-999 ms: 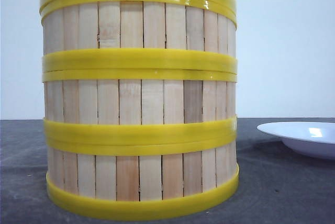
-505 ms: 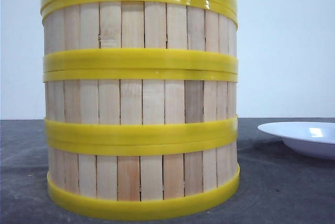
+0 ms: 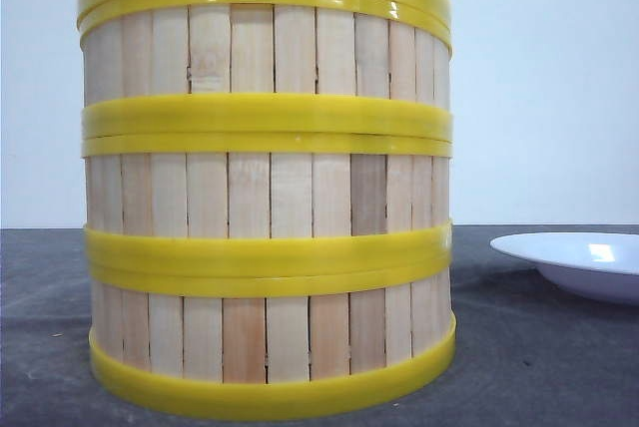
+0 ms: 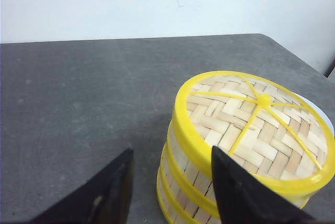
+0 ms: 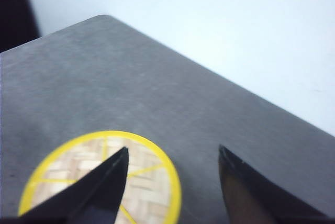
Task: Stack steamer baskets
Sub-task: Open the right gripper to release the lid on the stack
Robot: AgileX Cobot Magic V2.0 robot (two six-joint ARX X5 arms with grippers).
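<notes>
Three steamer baskets stand stacked on the table close to the front camera: the bottom basket (image 3: pixel 265 337), the middle basket (image 3: pixel 265 193) and the top basket (image 3: pixel 265 48). A flat woven lid (image 4: pixel 246 130) with a yellow rim covers the stack (image 4: pixel 183 177). My left gripper (image 4: pixel 171 149) is open beside the stack's upper wall, with one finger (image 4: pixel 238 192) over the lid's rim and the other over bare table. It holds nothing. My right gripper (image 5: pixel 173 147) is open and empty above the lid (image 5: pixel 152 182), seen blurred.
A white plate (image 3: pixel 579 262) lies on the dark grey table (image 4: pixel 78 93) to the right of the stack, and its edge (image 4: pixel 322 116) shows behind the lid. The table's far edge meets a pale wall. A dark object (image 5: pixel 13 9) stands past one table corner.
</notes>
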